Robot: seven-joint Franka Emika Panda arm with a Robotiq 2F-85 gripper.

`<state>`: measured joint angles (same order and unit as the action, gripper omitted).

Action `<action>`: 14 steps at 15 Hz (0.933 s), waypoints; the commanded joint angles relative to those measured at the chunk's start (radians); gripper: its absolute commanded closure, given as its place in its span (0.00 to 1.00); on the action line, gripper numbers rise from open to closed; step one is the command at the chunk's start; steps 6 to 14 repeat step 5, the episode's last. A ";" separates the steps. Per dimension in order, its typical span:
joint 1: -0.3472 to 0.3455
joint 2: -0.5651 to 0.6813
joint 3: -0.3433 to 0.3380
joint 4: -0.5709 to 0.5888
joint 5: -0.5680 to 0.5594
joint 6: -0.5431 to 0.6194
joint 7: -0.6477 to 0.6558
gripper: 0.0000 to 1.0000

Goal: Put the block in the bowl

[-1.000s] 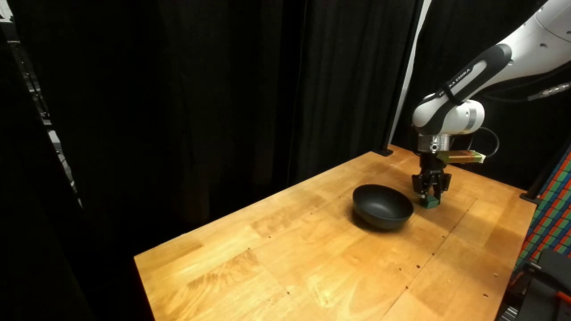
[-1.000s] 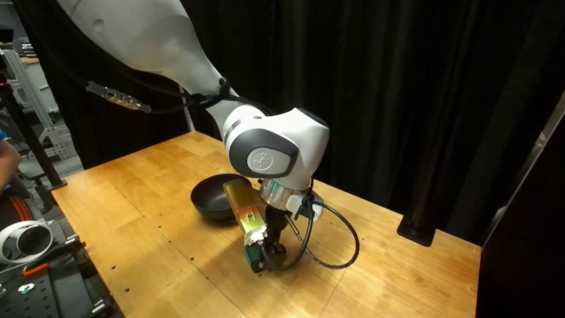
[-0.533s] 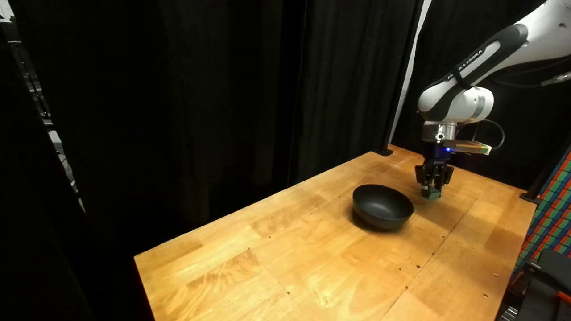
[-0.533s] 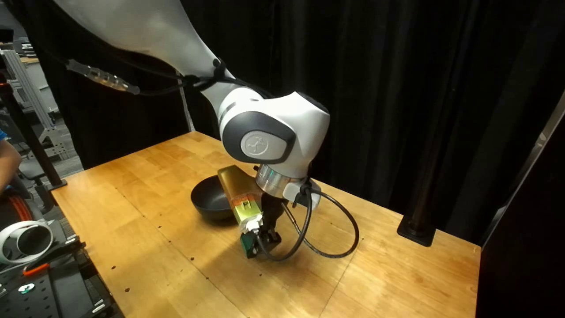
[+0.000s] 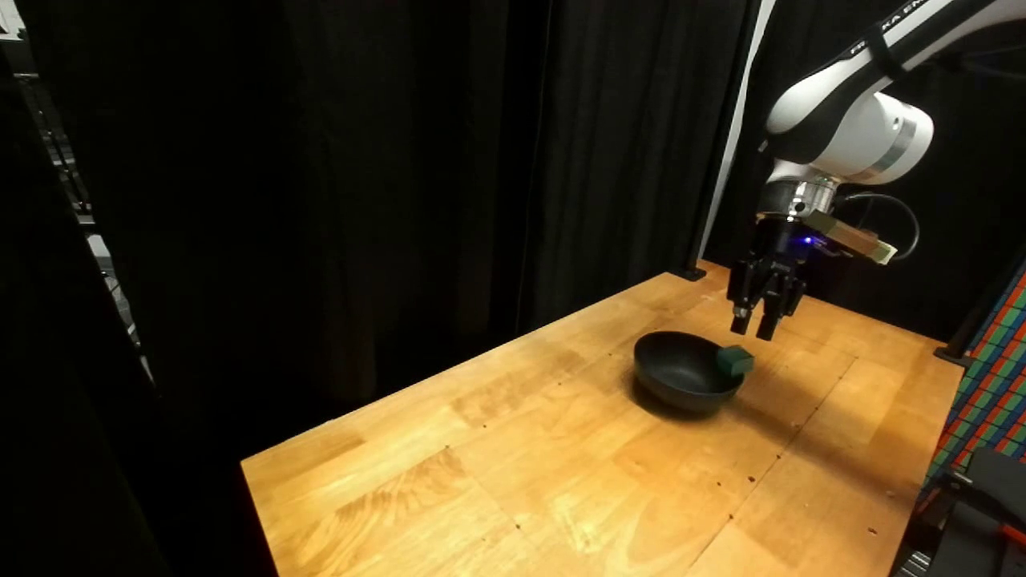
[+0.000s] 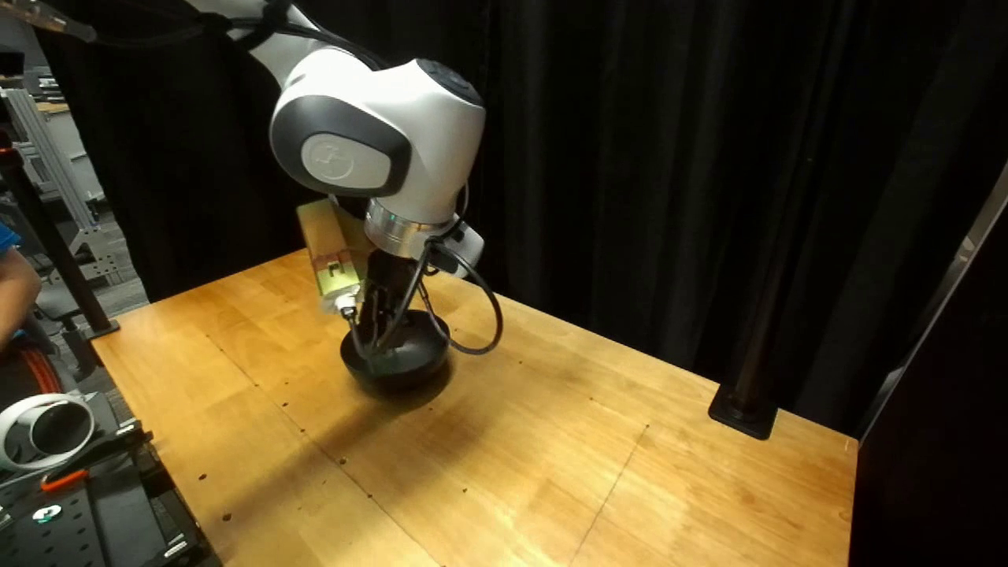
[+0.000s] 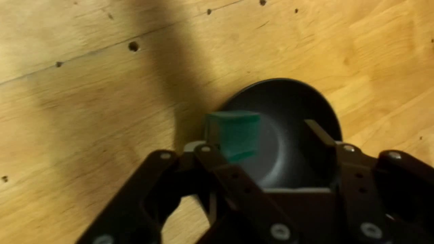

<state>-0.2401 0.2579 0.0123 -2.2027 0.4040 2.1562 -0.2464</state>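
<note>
The green block (image 5: 735, 361) is at the bowl's rim nearest the gripper, tilted and apart from the fingertips. Whether it touches the bowl or is in the air I cannot tell. In the wrist view the block (image 7: 239, 137) overlaps the bowl's left part, by the left finger. The black bowl (image 5: 681, 377) stands on the table, also in an exterior view (image 6: 425, 370) and the wrist view (image 7: 295, 98). My gripper (image 5: 753, 328) is open above and beside the bowl's rim. In the wrist view its fingers (image 7: 266, 135) are spread with the bowl beneath.
The wooden table (image 5: 561, 465) carries the bowl. A black curtain hangs behind it. Black posts (image 6: 744, 409) stand at the table's edges. A dark cart with a white ring-shaped part (image 6: 47, 433) stands beside the table. A cable (image 6: 496, 315) loops from the wrist.
My gripper has risen with the block, moved towards the bowl and tilted, then opened. The block has left the fingers and is now at the bowl's rim. The bowl has not moved.
</note>
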 commanded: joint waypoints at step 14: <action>0.055 -0.163 -0.031 -0.135 0.126 -0.011 -0.022 0.00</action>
